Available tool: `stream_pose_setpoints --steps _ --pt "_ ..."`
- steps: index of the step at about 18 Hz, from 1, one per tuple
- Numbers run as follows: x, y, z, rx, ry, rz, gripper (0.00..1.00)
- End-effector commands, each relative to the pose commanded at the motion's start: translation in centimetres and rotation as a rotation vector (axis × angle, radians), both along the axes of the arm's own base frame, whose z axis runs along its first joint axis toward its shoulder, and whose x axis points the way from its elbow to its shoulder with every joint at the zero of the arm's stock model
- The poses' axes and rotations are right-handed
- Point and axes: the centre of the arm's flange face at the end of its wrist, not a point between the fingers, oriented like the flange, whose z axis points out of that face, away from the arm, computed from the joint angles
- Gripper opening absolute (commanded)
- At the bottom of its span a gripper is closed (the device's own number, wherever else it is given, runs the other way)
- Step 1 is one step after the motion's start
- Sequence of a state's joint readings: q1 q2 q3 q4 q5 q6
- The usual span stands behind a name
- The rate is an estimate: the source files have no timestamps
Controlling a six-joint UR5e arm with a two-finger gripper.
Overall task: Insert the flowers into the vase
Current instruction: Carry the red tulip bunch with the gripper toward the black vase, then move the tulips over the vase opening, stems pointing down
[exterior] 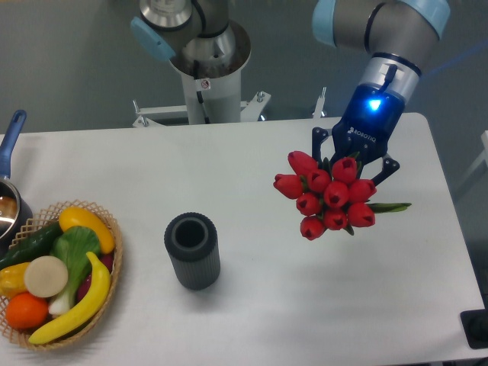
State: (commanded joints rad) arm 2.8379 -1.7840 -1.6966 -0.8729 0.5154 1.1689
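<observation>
Pickup is done: the gripper (352,162) is clamped on the flowers (326,195), buds toward the camera, at three o'clock of the vase (192,250) and well apart, so carry and insertion remain.

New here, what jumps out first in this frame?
The flowers, a tight red bunch, held by the gripper above the table's right half. Next, the dark ribbed vase standing upright left of centre, mouth empty. At the far left, a wicker basket of colourful toy produce.
</observation>
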Motion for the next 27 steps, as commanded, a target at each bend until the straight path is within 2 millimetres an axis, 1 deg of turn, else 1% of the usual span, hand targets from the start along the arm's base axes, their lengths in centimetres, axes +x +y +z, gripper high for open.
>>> stream_pose_setpoints --steps 2,5,6,9,10,14,16,17,20,21,23,26,27 --pt "0.3 0.5 0.4 0.013 0.004 -0.014 0.38" --pt "1.9 2.9 1.2 0.043 0.014 -0.069 0.38" --pt "2.0 3.3 1.1 0.048 0.01 -0.078 0.38" --pt "2.3 3.7 1.4 0.076 0.001 -0.095 0.38" --pt "2.6 3.8 1.7 0.105 -0.007 -0.108 0.38" --pt "3.5 4.1 1.9 0.21 -0.066 -0.155 0.38" --pt "4.7 4.9 2.0 0.25 -0.092 -0.189 0.38" --pt "4.9 4.9 1.9 0.269 -0.106 -0.198 0.38" --pt "5.7 5.2 2.7 0.336 -0.135 -0.231 0.38" --pt "6.0 5.1 2.6 0.358 -0.153 -0.239 0.38" --pt "7.0 5.2 2.8 0.413 -0.185 -0.267 0.38" --pt "8.4 6.3 1.9 0.418 -0.205 -0.297 0.37" --pt "8.7 6.6 1.9 0.429 -0.21 -0.309 0.37"
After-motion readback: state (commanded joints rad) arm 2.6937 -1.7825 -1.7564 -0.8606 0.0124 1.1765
